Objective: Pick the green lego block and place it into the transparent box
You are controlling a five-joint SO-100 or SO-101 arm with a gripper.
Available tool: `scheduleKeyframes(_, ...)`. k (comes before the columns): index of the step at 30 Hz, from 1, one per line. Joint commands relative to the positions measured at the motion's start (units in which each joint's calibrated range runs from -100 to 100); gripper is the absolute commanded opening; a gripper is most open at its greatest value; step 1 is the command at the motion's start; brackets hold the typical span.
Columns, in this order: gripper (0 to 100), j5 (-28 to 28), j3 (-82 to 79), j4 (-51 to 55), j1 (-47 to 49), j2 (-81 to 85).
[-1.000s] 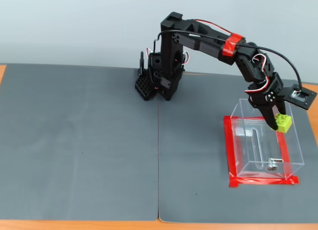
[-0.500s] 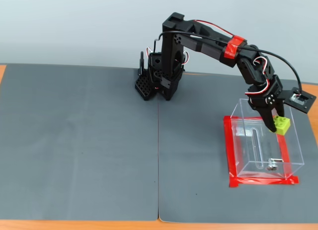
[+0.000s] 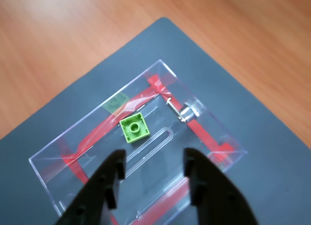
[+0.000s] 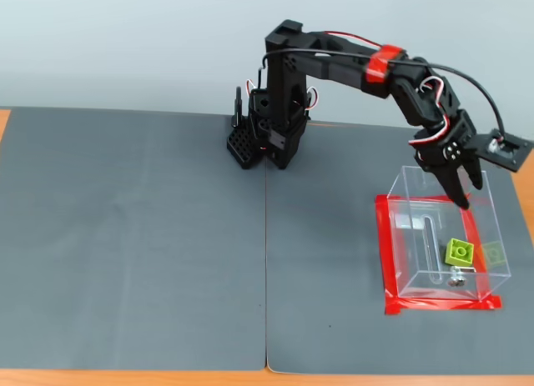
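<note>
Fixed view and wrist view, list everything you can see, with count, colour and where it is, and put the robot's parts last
green lego block: one, lime green, on the box floor, beside the slot.
transparent box: one, clear, open top, inside the tape outline.
metal fitting: one, silver, on the box base.
red tape: one square outline, on the mat around the box.
mats: two, dark grey, side by side.
table: one, wooden, under the mats.
arm: one, black, reaching over the box.
gripper: one, black, open, empty, above the box.

lego block (image 4: 459, 252) in box (image 4: 417, 186), by metal fitting (image 4: 456, 279), gripper (image 4: 465, 193) above box, box on mat (image 4: 133, 236)
</note>
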State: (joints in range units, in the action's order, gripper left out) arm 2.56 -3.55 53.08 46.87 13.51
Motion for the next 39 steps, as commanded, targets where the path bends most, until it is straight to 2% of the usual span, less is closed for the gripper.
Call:
scheduleKeyframes(1, 3, -0.2, 1.9, 0.2, -4.1, 8.4)
scheduleKeyframes(12, 2, 0.1, -17.1, 0.1, -22.4, 30.3)
scheduleKeyframes(13, 2, -0.1, -24.1, 0.1, -27.0, 36.8)
scheduleKeyframes(16, 2, -0.2, -30.5, 0.1, -31.2, 43.2)
scheduleKeyframes(17, 2, -0.2, -36.9, 0.1, -35.2, 49.5)
scheduleKeyframes(22, 2, -0.3, -51.7, -0.6, -41.5, 65.2)
scheduleKeyframes(31, 2, -0.3, -63.9, -0.3, -43.0, 77.9)
scheduleKeyframes(33, 2, -0.4, -70.6, 0.1, -43.0, 85.1)
scheduleKeyframes(39, 2, -0.3, -80.7, -0.6, -44.1, 85.7)
